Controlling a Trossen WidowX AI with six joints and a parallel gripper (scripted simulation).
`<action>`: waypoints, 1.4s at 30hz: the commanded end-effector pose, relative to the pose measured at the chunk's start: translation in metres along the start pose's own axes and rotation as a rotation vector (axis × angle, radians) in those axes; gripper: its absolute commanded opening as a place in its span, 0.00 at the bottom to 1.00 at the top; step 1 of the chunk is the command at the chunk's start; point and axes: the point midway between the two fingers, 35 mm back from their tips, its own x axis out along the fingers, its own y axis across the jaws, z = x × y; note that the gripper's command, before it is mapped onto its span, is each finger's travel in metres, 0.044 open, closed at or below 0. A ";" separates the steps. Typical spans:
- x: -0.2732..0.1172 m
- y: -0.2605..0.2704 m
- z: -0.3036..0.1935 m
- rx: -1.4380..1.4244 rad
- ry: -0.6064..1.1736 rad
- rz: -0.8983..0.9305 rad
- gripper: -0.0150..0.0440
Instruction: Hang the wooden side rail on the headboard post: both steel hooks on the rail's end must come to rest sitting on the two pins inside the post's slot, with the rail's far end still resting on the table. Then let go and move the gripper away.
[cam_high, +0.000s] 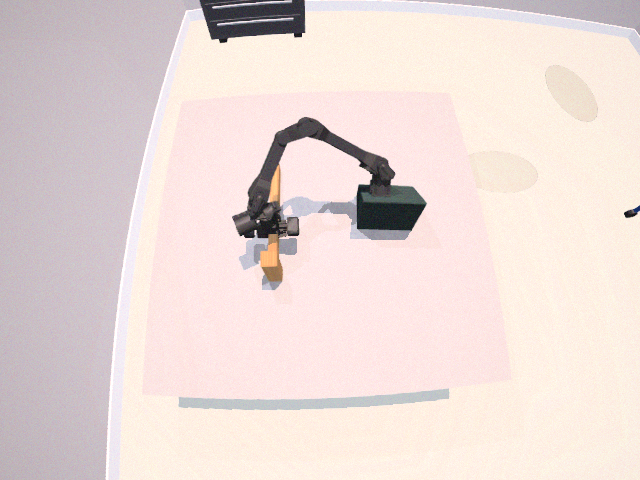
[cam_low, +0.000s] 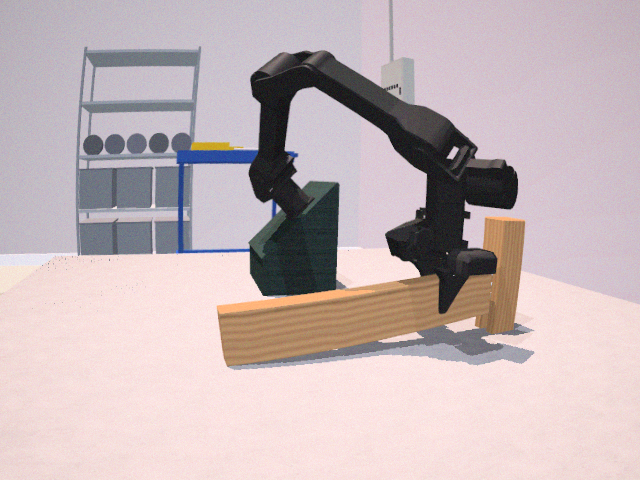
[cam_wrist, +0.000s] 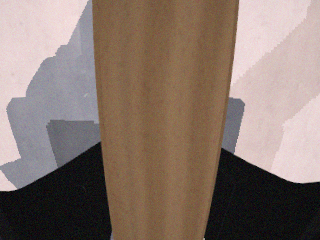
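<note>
The wooden side rail (cam_high: 275, 186) (cam_low: 330, 320) (cam_wrist: 162, 100) stands on its narrow edge. In the exterior view its far end rests on the table at the left, and its other end is raised a little, close against the upright headboard post (cam_high: 269, 259) (cam_low: 509, 273). My gripper (cam_high: 272, 227) (cam_low: 442, 297) (cam_wrist: 154, 138) points down and is shut on the rail near the post, one finger on each side. A thin light line shows between rail end and post. The hooks, slot and pins cannot be made out, so whether the hooks sit on the pins cannot be told.
The dark green base block (cam_high: 387, 211) (cam_low: 305, 248) carries the arm, to the right of the rail in the top view. The arm arches above the table (cam_high: 361, 320) (cam_low: 310, 423). A shelf rack (cam_low: 142, 57) and a blue bench (cam_low: 217, 157) stand in the background.
</note>
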 end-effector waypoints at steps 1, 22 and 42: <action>-0.006 0.002 -0.004 0.000 0.006 0.013 0.25; -0.006 0.004 -0.006 0.000 0.006 0.013 0.25; -0.004 0.003 -0.007 0.000 0.006 0.013 0.25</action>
